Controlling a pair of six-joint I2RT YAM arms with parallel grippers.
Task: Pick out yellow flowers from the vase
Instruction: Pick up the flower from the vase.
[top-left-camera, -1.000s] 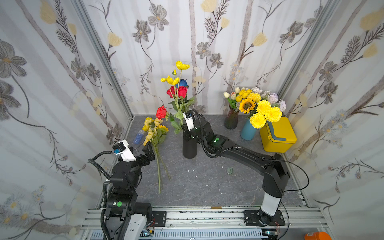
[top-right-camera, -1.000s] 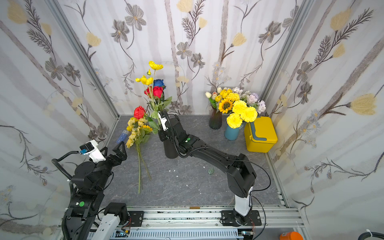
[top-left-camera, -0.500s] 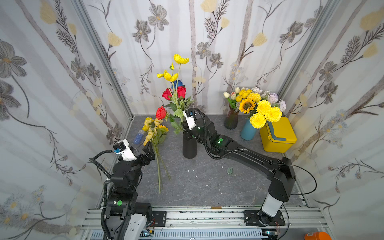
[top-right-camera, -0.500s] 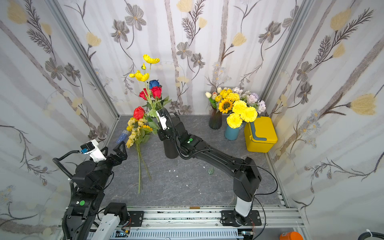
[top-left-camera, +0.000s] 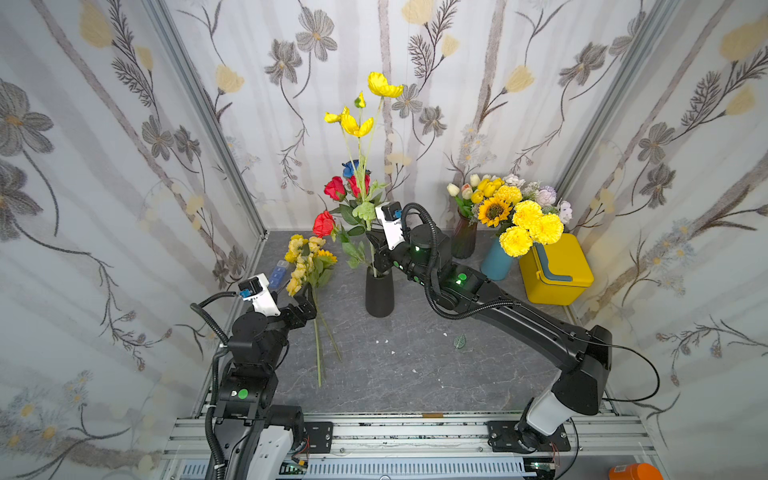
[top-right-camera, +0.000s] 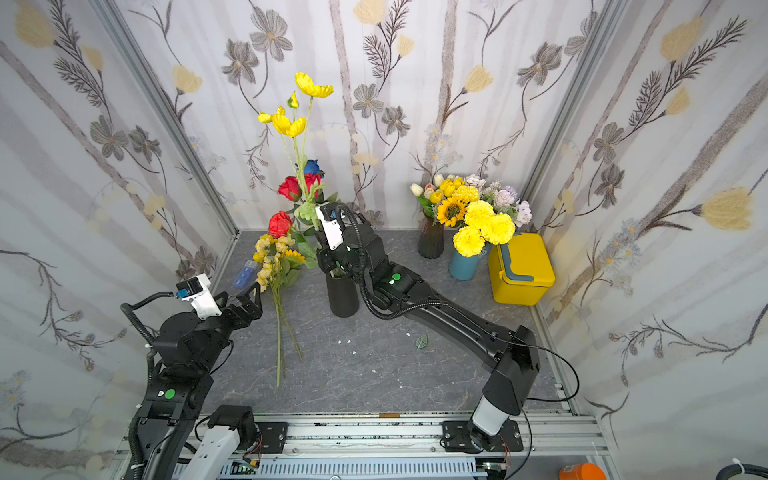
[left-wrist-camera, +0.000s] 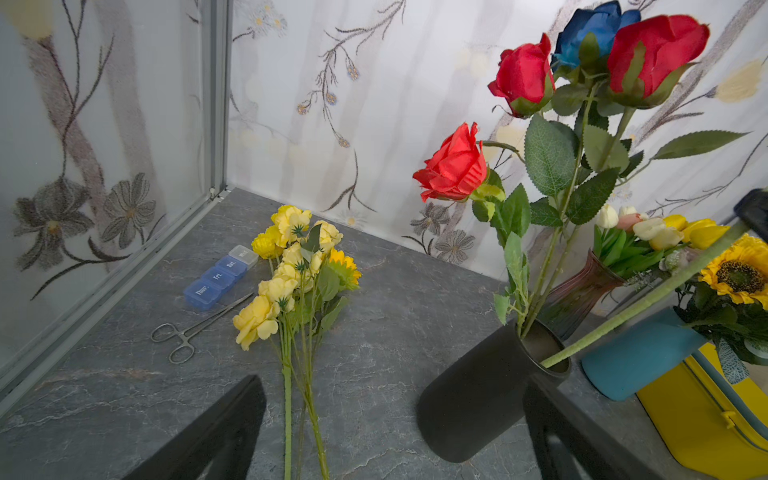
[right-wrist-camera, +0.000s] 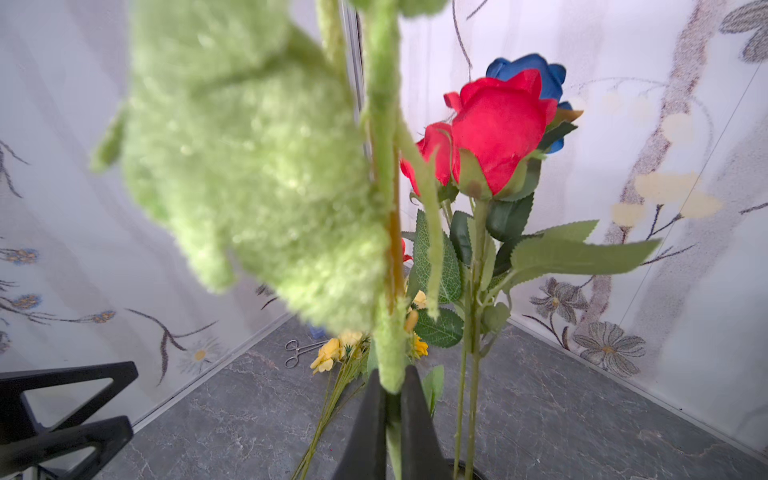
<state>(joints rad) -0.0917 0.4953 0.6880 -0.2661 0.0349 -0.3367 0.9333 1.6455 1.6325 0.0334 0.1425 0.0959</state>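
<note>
The black vase (top-left-camera: 379, 293) (left-wrist-camera: 482, 395) stands mid-table with red and blue roses (top-left-camera: 347, 187). A tall spray of yellow flowers (top-left-camera: 357, 124) (top-right-camera: 291, 124) rises above them on a fuzzy green stem (right-wrist-camera: 384, 249). My right gripper (top-left-camera: 376, 249) (right-wrist-camera: 390, 399) is shut on that stem just above the vase mouth. The stem's foot slants into the vase mouth (left-wrist-camera: 552, 361). More yellow flowers (top-left-camera: 307, 257) (left-wrist-camera: 291, 266) lie on the table left of the vase. My left gripper (top-left-camera: 305, 309) (left-wrist-camera: 395, 386) hovers open over their stems, holding nothing.
At the back right stand a dark glass vase (top-left-camera: 463, 241) and a blue vase (top-left-camera: 494, 264) with mixed bouquets, next to a yellow box (top-left-camera: 555, 270). A blue pill box (left-wrist-camera: 220, 276) and forceps (left-wrist-camera: 195, 328) lie by the left wall. A loose leaf (top-left-camera: 459, 341) lies on the table.
My right gripper has risen with the yellow spray, so its blooms stand higher above the roses. The left arm has moved slightly.
</note>
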